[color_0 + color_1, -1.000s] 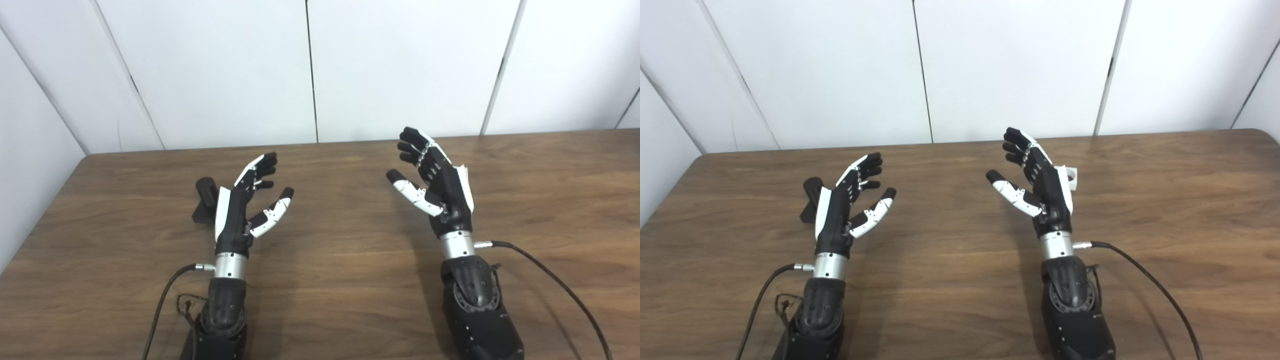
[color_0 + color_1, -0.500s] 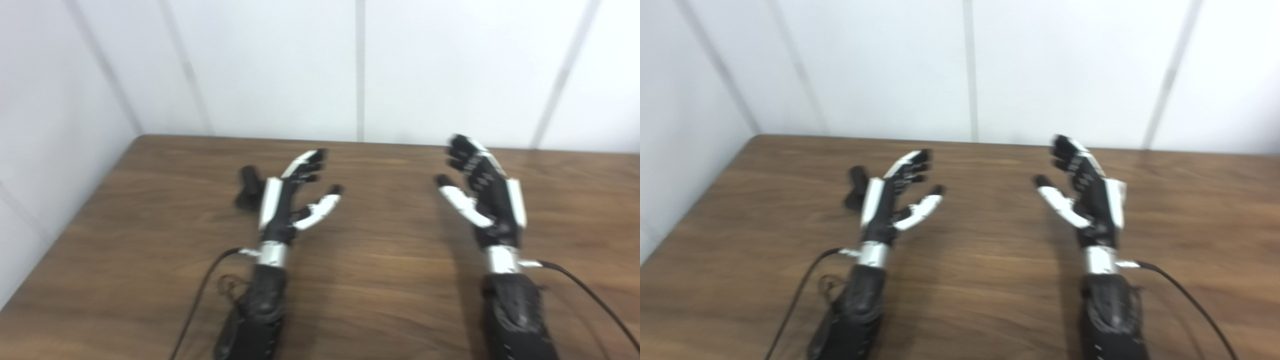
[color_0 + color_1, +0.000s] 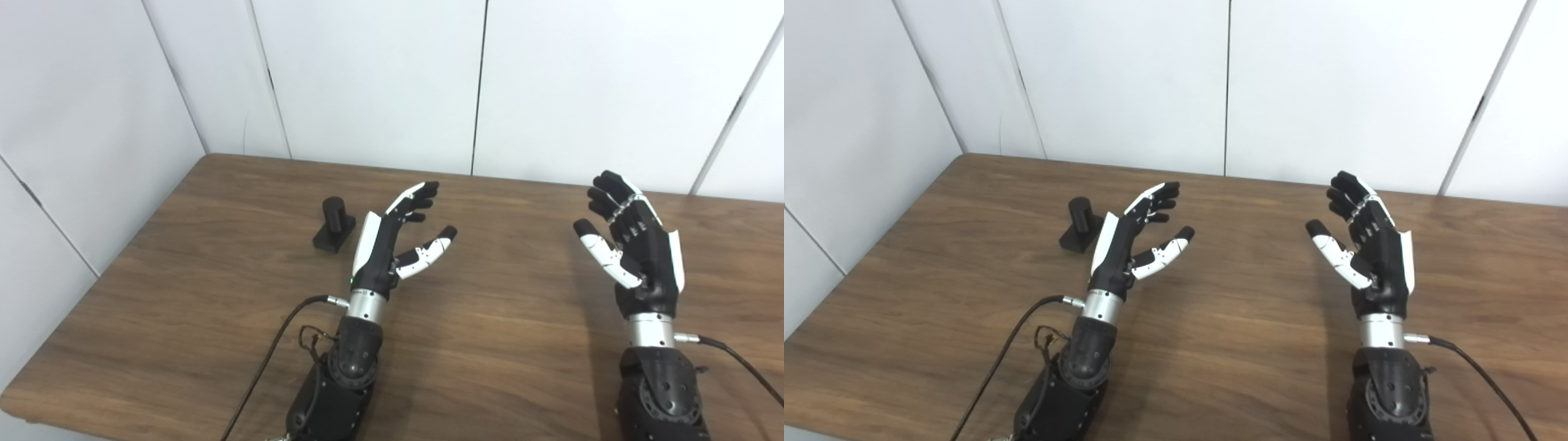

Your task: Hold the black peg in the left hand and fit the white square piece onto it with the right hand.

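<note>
The black peg is seen standing upright on its square base just outboard of the empty, spread-fingered left hand, well apart from the equally empty right hand.

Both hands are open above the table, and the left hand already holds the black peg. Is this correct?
Not quite. The left hand holds nothing: the peg stands on the table just to its left, untouched, as the left eye view shows. The rest holds: both hands, including the right hand, are open above the table.
</note>
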{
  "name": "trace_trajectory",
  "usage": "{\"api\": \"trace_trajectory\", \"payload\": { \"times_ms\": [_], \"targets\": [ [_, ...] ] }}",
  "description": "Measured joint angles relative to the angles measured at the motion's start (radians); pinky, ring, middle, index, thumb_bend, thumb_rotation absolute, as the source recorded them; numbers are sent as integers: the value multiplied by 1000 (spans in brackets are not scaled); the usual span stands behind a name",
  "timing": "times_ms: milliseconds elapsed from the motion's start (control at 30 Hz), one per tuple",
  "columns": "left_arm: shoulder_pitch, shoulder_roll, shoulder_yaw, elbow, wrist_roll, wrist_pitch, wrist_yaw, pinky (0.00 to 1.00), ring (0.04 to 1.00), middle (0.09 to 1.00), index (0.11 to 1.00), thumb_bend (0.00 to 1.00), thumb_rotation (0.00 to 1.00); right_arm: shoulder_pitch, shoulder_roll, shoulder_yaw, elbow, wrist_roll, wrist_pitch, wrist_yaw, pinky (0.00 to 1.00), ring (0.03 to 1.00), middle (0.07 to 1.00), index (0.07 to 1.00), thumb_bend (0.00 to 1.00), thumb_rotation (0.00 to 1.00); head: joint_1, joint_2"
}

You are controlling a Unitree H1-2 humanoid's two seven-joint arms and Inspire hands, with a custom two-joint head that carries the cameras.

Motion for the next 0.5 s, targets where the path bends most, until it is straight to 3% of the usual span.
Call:
{"api": "trace_trajectory", "payload": {
  "times_ms": [133,367,500],
  "targets": [
    [18,6,1,-33,43,40,7,746,806,821,802,551,251,0,0,0,0,0,0,-1,799,797,809,788,674,301,-2,2],
    [25,77,14,-74,150,109,36,706,792,816,783,551,220,0,-1,-5,0,5,0,1,805,806,811,782,672,284,-2,2],
    [26,88,19,-99,164,135,40,705,797,827,789,554,210,0,-2,-8,0,5,0,3,803,805,811,786,652,261,-2,0]
  ]
}}
